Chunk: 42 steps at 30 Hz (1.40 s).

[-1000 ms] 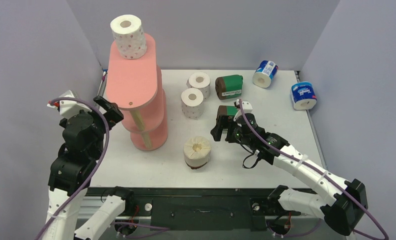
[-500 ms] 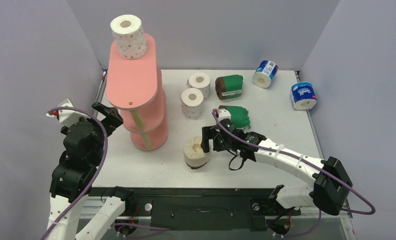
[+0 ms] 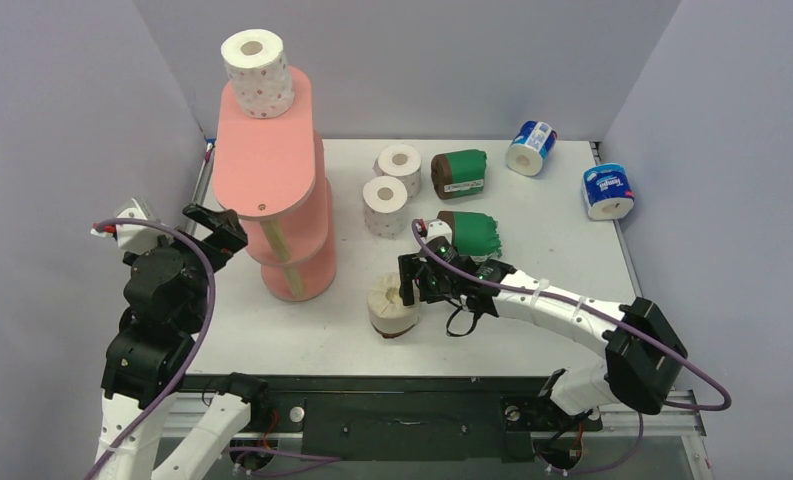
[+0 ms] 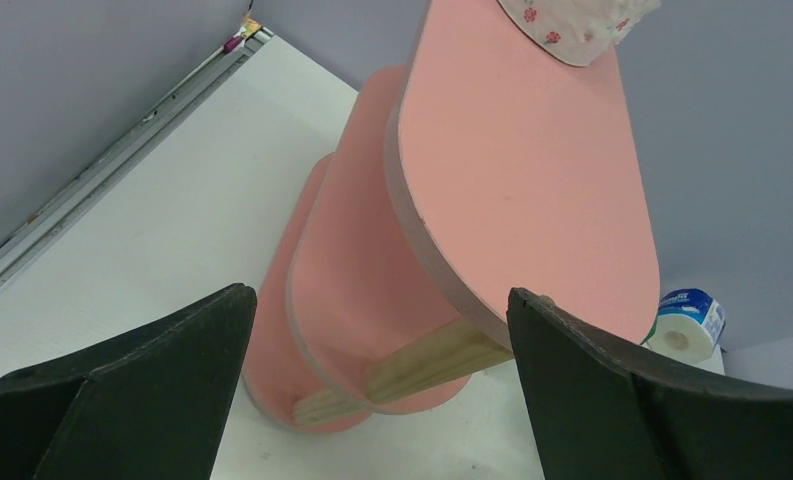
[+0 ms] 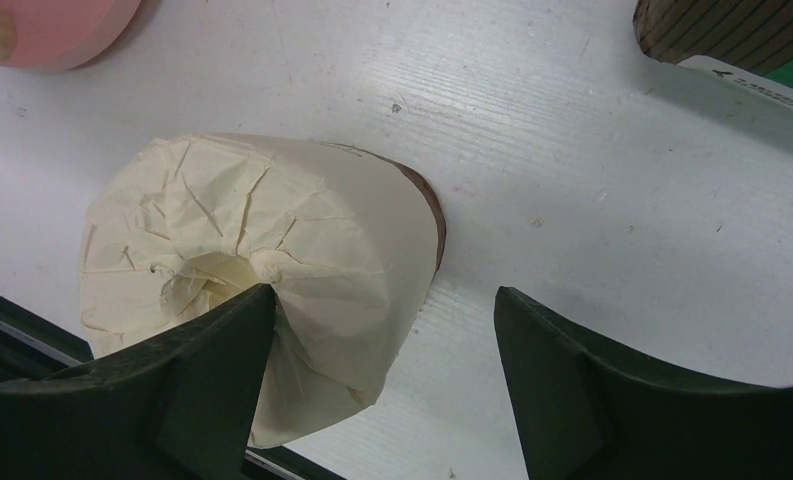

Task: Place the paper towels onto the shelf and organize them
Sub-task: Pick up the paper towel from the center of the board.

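The cream roll (image 3: 387, 305) is standing upright on the table (image 3: 302, 335), core pointing up, close to the near edge at 6 o'clock. The right hand (image 3: 413, 288) is reaching over it from 3 o'clock with its jaws parted and gripping nothing. In the wrist view one finger is sitting at the crumpled core and the other is hanging over bare table just beyond the roll's side, so the two are straddling the roll's wall. To my eye this is setting up a pinch on that wall.

The shelf (image 3: 272, 150) is standing at 10 o'clock from the roll, with bare table lying between them. A dotted roll (image 3: 257, 72) is occupying the far end of the top board, while its near half is showing bare. A green roll (image 3: 472, 232) is lying at 1 o'clock, just behind the right hand.

The left hand (image 3: 215, 226) is hovering at 9 o'clock of the shelf, spread wide and holding nothing, well apart from the roll. The right arm is plainly nearer.
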Each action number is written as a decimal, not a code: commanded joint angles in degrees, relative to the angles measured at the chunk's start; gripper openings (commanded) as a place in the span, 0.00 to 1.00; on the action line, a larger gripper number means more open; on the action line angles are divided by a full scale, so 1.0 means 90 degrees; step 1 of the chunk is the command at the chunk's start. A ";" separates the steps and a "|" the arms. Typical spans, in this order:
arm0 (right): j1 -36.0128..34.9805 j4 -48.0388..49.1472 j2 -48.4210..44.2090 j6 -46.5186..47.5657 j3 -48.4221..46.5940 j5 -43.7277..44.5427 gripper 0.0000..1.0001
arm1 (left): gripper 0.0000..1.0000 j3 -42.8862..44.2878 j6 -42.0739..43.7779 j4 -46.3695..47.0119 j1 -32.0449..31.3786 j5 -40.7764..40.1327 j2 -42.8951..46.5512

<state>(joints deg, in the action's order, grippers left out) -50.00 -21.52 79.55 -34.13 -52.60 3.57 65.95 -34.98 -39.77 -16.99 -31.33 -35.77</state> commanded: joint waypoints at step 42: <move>0.0039 -0.1658 -0.0487 0.0322 -0.2498 0.0770 0.29 | 0.96 -0.0752 0.0030 0.0865 -0.0036 -0.0306 0.0277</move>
<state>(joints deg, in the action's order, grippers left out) -50.57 -36.14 77.03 -32.12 -68.10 6.79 59.90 -33.89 -35.51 -17.17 -32.80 -34.11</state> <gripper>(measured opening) 0.356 0.965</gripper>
